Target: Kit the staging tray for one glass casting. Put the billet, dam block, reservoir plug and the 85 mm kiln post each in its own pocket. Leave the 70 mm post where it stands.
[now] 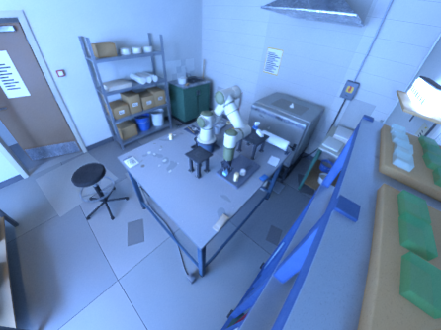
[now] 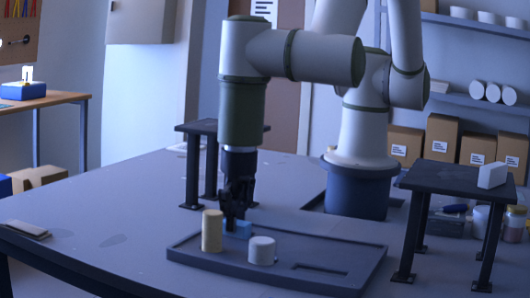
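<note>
My gripper (image 2: 233, 216) points straight down over the back left part of the staging tray (image 2: 280, 257) and is closed on a blue billet (image 2: 239, 228), which sits low in the tray. A tall tan kiln post (image 2: 212, 231) stands upright in the tray just left of the billet. A short pale cylinder (image 2: 262, 250) stands in the tray to the right of it. A slot-shaped pocket (image 2: 319, 269) further right is empty. A white block (image 2: 492, 174) lies on the small black stand (image 2: 455, 181) at the right.
Behind the tray stand the robot's base (image 2: 361, 184) and a second black stand (image 2: 207, 161). Jars and a tool lie on the table under the right stand. A flat pad (image 2: 25, 228) lies near the table's left edge.
</note>
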You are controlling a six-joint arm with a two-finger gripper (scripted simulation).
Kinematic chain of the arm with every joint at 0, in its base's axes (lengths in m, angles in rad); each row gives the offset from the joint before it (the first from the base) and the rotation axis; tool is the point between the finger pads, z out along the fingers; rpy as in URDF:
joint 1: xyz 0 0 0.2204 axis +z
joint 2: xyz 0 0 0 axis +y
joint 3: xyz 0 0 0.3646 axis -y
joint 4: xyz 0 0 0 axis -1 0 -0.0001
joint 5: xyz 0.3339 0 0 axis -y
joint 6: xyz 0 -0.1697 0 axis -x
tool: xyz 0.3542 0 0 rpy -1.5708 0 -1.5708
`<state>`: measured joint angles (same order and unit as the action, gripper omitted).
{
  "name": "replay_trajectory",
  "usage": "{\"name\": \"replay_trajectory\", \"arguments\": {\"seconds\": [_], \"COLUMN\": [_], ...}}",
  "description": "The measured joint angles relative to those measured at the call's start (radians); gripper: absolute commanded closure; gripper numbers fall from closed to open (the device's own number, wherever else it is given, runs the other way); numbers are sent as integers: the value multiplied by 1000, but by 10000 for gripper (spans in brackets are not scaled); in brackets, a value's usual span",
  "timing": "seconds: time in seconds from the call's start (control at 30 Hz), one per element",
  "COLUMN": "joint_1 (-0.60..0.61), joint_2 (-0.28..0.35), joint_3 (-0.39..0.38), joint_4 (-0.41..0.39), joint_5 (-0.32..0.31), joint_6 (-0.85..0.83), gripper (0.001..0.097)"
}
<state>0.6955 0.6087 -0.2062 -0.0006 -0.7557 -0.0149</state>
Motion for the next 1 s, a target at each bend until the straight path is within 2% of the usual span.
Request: {"name": "replay_trajectory", "arguments": {"seconds": [0.07,0.9,1.0], "joint_1": [0,0,0], "joint_2": [0,0,0], "joint_3": [0,0,0], "joint_4": [0,1,1], "joint_5": [0,0,0], "joint_6": [0,0,0], "gripper": [891,391,381]}}
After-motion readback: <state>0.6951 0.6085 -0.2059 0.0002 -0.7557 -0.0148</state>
